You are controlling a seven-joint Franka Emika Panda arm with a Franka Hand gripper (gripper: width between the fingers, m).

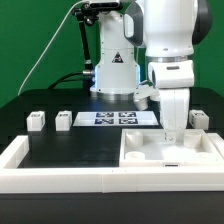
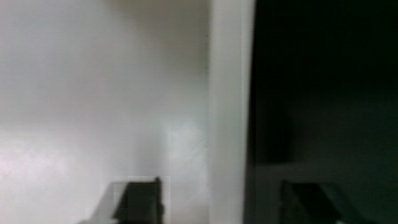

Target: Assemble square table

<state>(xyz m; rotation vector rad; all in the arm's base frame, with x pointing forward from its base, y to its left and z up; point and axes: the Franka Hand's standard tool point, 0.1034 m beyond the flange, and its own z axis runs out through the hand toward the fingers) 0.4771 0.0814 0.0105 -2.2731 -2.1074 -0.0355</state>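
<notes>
Leg and second leg stand loose at the exterior view's left, apart from each other, probably parked for later fitting. Marker board lies flat mid-table. Tabletop sits at the exterior view's right, tray side up, seemingly snug against the front wall, likely so it cannot slide. Gripper hangs low over it. In the wrist view the fingertips stand apart astride the rim, gaps either side, clamped on nothing. Third leg waits just beyond.
</notes>
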